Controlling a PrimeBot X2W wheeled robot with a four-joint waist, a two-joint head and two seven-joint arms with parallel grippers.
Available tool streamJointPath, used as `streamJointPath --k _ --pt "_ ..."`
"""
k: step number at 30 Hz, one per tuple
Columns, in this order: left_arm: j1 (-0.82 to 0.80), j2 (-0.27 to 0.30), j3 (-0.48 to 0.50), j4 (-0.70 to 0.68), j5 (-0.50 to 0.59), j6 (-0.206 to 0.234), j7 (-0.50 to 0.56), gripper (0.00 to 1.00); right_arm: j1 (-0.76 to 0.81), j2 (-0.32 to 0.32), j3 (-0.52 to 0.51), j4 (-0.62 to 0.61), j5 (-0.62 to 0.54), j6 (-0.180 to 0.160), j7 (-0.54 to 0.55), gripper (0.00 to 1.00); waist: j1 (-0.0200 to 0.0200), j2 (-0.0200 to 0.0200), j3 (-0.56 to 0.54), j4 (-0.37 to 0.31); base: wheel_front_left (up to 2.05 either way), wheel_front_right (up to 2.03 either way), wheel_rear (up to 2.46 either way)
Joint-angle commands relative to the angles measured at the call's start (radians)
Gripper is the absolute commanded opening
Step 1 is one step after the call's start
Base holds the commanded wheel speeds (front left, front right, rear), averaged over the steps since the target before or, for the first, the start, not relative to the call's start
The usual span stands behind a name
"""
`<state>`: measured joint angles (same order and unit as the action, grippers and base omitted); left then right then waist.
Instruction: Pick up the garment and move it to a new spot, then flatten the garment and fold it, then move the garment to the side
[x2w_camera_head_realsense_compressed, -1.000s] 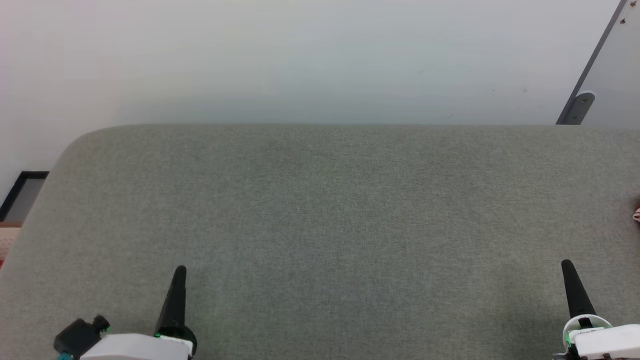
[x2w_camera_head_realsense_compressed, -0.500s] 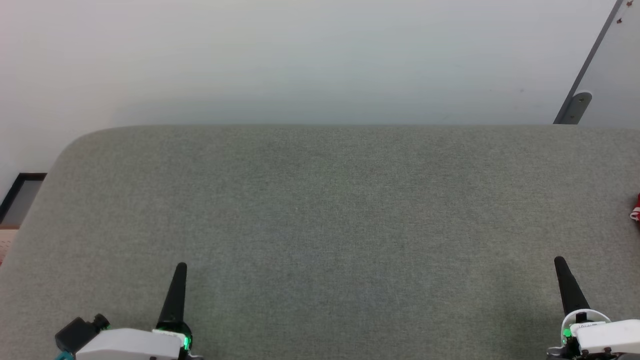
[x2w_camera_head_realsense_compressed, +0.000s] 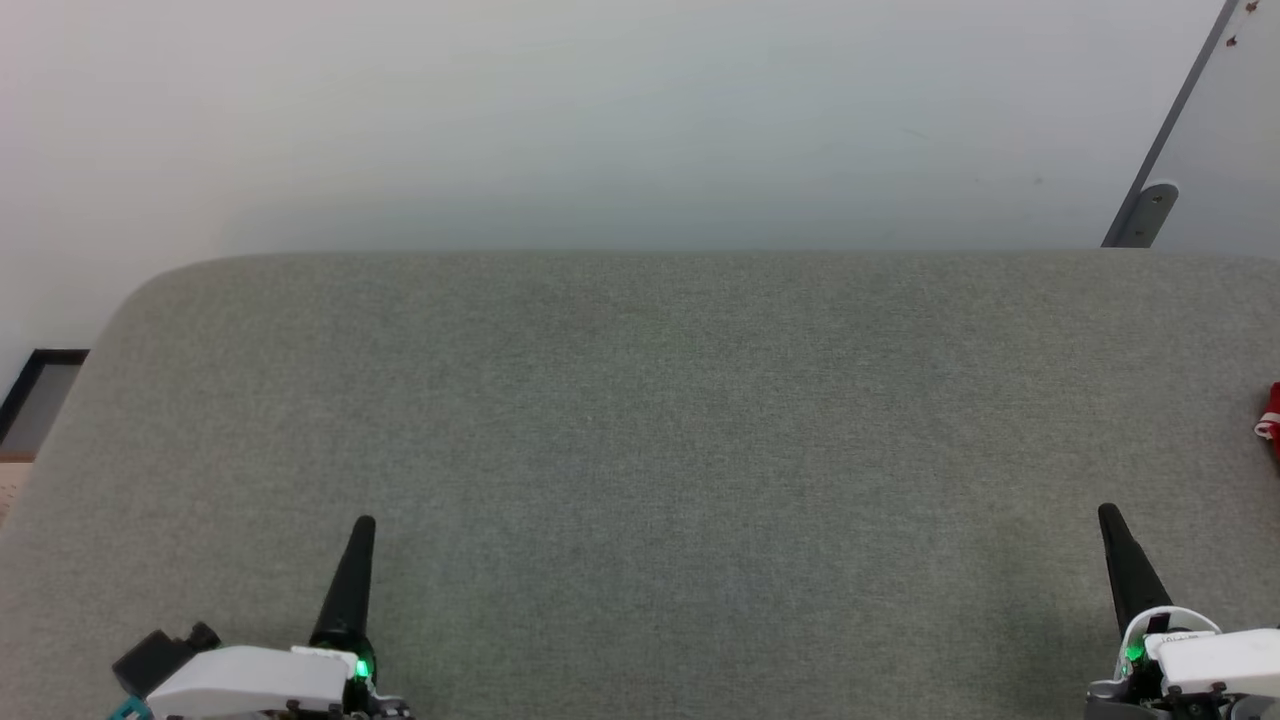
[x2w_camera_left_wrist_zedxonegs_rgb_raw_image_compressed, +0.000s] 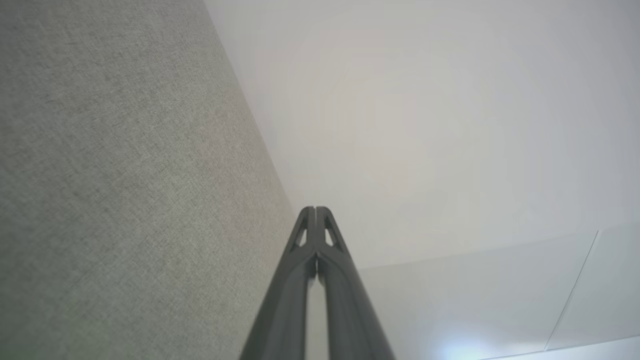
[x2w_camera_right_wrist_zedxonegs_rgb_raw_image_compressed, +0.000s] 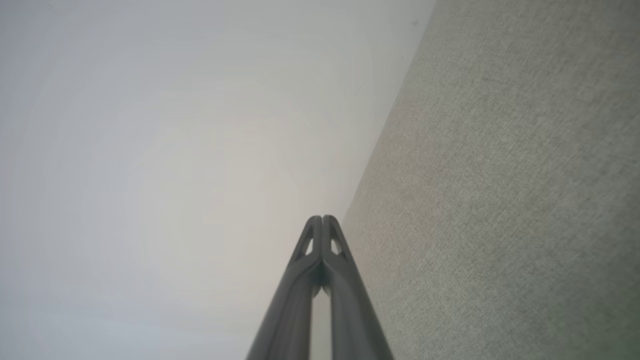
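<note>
A sliver of the red and white garment (x2w_camera_head_realsense_compressed: 1271, 425) peeks in at the right edge of the head view, lying on the grey fabric surface (x2w_camera_head_realsense_compressed: 660, 420); the rest of it is out of frame. My left gripper (x2w_camera_head_realsense_compressed: 364, 524) sits at the lower left, shut and empty, fingers pointing up the view. At the lower right my right gripper (x2w_camera_head_realsense_compressed: 1107, 512) is likewise shut and empty, well short of the garment. The left wrist view shows the left gripper (x2w_camera_left_wrist_zedxonegs_rgb_raw_image_compressed: 315, 210) with fingertips pressed together. In the right wrist view the right gripper (x2w_camera_right_wrist_zedxonegs_rgb_raw_image_compressed: 322, 218) is closed the same way.
A pale wall (x2w_camera_head_realsense_compressed: 600, 120) rises behind the grey surface's far edge. A grey slanted bar with a bracket (x2w_camera_head_realsense_compressed: 1150, 205) stands at the upper right. A dark-framed object (x2w_camera_head_realsense_compressed: 40, 395) lies off the rounded left corner. The surface's middle is bare fabric.
The head view has shifted slightly to the right, so a little more of the garment shows at the right edge. Both grippers sit a touch higher in the picture and stay shut.
</note>
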<state>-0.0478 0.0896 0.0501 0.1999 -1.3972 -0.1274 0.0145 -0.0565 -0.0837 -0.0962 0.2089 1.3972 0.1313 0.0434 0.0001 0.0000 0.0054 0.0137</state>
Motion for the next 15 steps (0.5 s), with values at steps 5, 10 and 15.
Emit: streamJointPath --k 5,10,15 --pt "-0.024 -0.003 0.009 0.005 -0.049 -0.004 0.014 0.00 -0.025 0.006 -0.007 0.004 0.044 -0.001 0.013 0.00 -0.0001 0.0000 0.000 -0.002 0.00 0.00 0.00" --pt "-0.032 -0.006 0.013 0.012 -0.087 -0.005 0.026 0.00 -0.030 0.011 -0.008 0.010 0.077 -0.001 0.023 0.00 -0.0001 0.0000 -0.001 -0.004 0.00 0.00 0.00" --pt "-0.038 -0.008 0.017 0.020 -0.120 -0.005 0.038 0.00 -0.038 0.016 -0.010 0.016 0.108 -0.001 0.034 0.00 -0.0001 0.0000 -0.001 -0.006 0.00 0.00 0.00"
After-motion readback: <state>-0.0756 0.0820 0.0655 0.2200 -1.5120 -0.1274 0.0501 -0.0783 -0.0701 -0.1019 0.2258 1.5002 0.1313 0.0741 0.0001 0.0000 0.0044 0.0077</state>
